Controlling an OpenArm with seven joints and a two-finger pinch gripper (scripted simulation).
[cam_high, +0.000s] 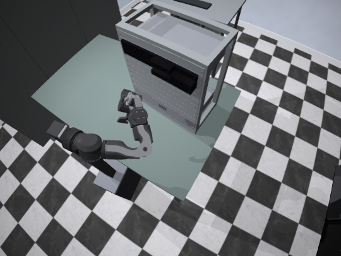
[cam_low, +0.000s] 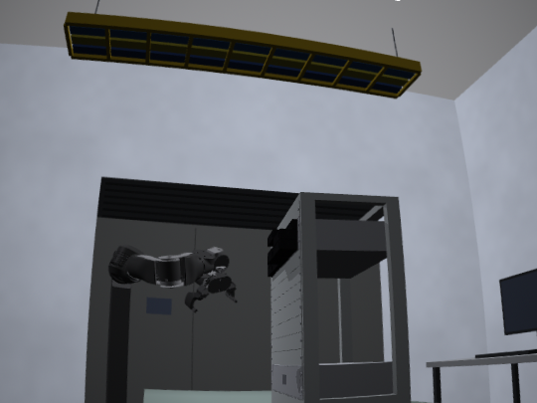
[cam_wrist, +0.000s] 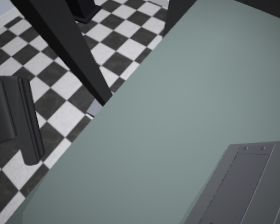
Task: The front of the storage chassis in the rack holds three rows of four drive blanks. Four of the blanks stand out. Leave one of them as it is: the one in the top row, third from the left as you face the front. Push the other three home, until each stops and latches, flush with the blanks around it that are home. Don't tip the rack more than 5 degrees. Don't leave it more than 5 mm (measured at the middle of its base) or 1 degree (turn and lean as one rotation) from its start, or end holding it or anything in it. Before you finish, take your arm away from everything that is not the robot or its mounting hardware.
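Observation:
The grey rack [cam_high: 206, 87] [cam_low: 308, 297] stands on a pale green mat [cam_high: 79, 78] [cam_wrist: 150, 125]. The storage chassis [cam_high: 139, 53] [cam_low: 283, 247] fills the top of the rack's front with black drive blanks. Some blanks in its right half stand out, among them one in the top row [cam_high: 162, 62] and one lower at the right [cam_high: 186, 81]. My gripper [cam_high: 124, 110] [cam_low: 211, 302] is open and empty. It hangs in front of the rack's left front, slightly below the chassis, pointing down at the mat. In the wrist view one finger [cam_wrist: 22, 125] shows at the left and the rack's foot [cam_wrist: 245, 185] at the lower right.
A tall dark cabinet [cam_high: 47, 30] stands left of the mat. A desk [cam_high: 227, 5] with a monitor and keyboard stands behind the rack. The arm's pedestal [cam_high: 110, 176] stands at the mat's front edge. A checkered floor surrounds the mat.

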